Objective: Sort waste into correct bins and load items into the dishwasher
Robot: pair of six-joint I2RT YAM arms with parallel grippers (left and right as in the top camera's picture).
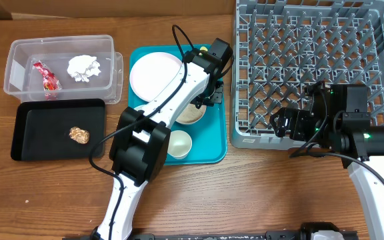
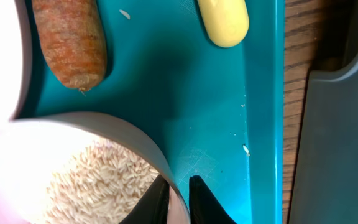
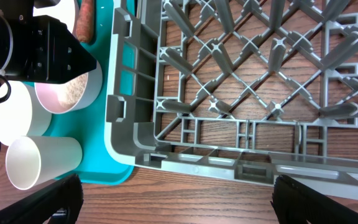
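We saw the left gripper (image 2: 179,190) slightly open around the rim of the round white bowl holding rice (image 2: 73,168), one finger inside the bowl and the other outside against its wall. That bowl sat on the teal rectangular plastic serving tray (image 2: 216,112). The thin orange carrot piece (image 2: 70,43) lay on the tray just beyond the bowl. The small yellow plastic spoon (image 2: 222,22) lay further toward the tray's edge, apart from the carrot. A few loose white rice grains (image 2: 245,149) were scattered on the bare teal surface.

From overhead, the large round white-pink plate (image 1: 153,73) rested at the far end of the tray. The small white cup (image 1: 179,144) stood upright at the near end. A second white bowl (image 3: 11,115) showed beside the rice bowl in the right wrist view, partly hidden by the left arm.

The clear rectangular plastic tub (image 1: 105,73) held the red shiny wrapper (image 1: 47,78) and the crumpled white napkin (image 1: 84,67), lying apart from each other. The shallow black rectangular tray (image 1: 39,133), just in front of the tub, held the small brown food lump (image 1: 79,134).

The right gripper (image 1: 282,125) hovered at the near left corner of the large square grey plastic dish rack (image 1: 252,138). Its fingers (image 3: 48,199) were spread wide and held nothing.
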